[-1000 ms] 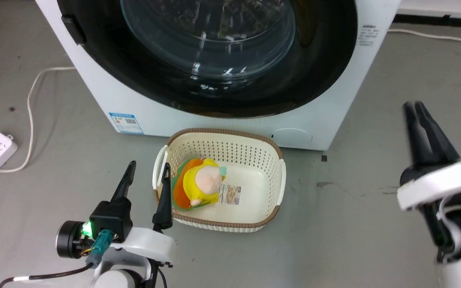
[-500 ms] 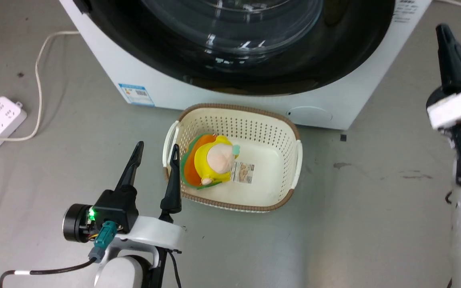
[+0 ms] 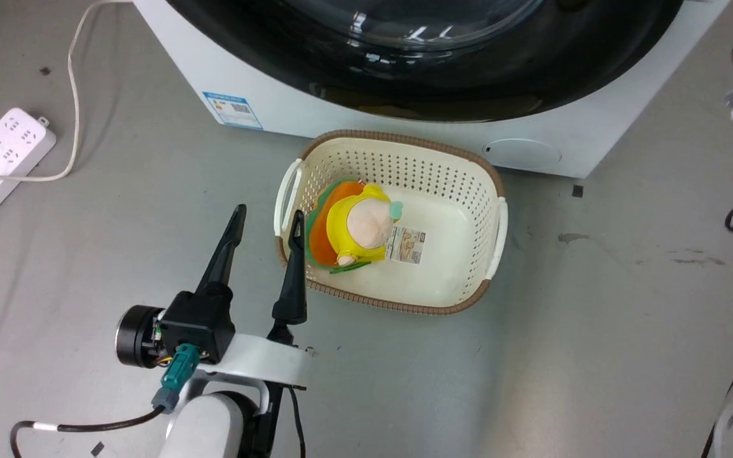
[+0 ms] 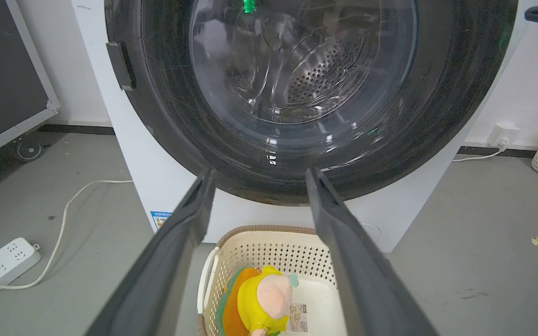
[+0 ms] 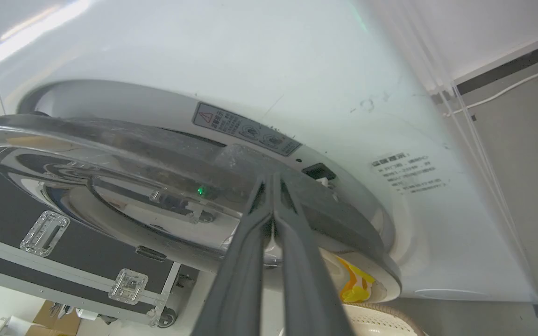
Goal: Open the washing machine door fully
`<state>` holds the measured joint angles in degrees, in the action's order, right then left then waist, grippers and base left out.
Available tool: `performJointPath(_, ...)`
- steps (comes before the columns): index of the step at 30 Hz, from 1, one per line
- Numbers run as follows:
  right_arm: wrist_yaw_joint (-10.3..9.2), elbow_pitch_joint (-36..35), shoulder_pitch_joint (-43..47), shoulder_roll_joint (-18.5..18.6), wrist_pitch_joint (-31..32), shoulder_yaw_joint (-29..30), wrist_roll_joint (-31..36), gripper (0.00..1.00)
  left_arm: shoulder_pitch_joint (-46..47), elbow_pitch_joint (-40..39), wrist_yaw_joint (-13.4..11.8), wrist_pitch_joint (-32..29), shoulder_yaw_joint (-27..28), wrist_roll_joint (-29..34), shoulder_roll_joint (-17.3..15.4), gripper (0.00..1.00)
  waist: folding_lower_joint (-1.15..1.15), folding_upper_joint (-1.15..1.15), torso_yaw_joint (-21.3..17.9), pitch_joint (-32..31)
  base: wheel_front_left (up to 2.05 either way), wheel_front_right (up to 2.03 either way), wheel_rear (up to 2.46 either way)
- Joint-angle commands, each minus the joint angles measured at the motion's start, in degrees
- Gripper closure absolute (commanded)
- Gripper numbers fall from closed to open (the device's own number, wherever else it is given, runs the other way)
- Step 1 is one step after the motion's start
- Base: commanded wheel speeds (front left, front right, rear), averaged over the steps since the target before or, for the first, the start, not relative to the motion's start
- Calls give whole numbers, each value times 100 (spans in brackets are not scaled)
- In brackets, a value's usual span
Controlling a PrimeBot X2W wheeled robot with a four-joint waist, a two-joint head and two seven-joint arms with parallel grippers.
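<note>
Upper part of the head view: the washing machine door (image 3: 443, 70) lies across the front of the washing machine (image 3: 290, 111), glossy black; shut or barely ajar, cannot tell which. Right wrist view, mid-frame: right gripper (image 5: 271, 179), fingers pressed together with nothing between them, tips at the door's chrome rim, beside a small dark slot. Lower left of the head view: left gripper (image 3: 268, 212), fingers spread wide, empty, just beside the cream basket (image 3: 404, 141) with a plush toy (image 3: 357, 229) in it. Judged step: reaching for the door edge, pull not yet begun. Next move likely calls for hooking the tips behind the rim, then swinging outward on the hinge arc, clear of the basket
</note>
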<state>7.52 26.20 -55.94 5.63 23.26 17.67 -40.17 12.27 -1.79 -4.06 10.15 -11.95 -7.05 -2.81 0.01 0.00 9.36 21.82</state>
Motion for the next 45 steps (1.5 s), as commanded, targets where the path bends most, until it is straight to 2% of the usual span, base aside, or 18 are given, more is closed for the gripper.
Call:
performJointPath(1, -2, 203, -310, 72, 145, 115, -119, 100, 106, -25, -50, 57, -42, -47, -5, 0, -1, 0, 37, 50, 0, 0, 0)
performJointPath(10, -2, 1479, -1431, 294, 1162, 705, -333, 100, 197, -23, -121, 165, -213, -155, -5, 0, -1, 0, 165, 248, 0, 0, 0)
performJointPath(23, -3, 2616, -2384, 504, 2493, 1460, -778, 100, 335, 0, -220, 320, -406, -287, -6, 0, -1, 0, 307, 365, 0, 0, 0)
performJointPath(27, -3, 2722, -2295, 506, 2822, 1593, -847, 100, 321, 30, -233, 368, -441, -300, -6, 0, -1, 0, 311, 243, 0, 0, 0)
performJointPath(28, -3, 2753, -2131, 441, 3096, 1700, -933, 100, 276, 75, -234, 404, -446, -308, -7, 0, -1, 0, 298, 84, 0, 0, 0)
performJointPath(34, -3, 2675, -1636, 174, 3732, 1951, -1175, 100, 59, 187, -204, 476, -439, -311, -7, 0, -1, 0, 263, -365, 0, 0, 0)
performJointPath(40, -3, 2190, -745, -163, 4279, 2031, -1302, 100, -277, 301, -125, 485, -385, -260, -7, 0, -1, 0, 186, -879, 0, 0, 0)
performJointPath(45, -3, 1816, 59, -267, 4736, 1975, -1549, 100, -563, 375, -57, 485, -397, -255, -7, 0, -1, 0, 164, -1286, 0, 0, 0)
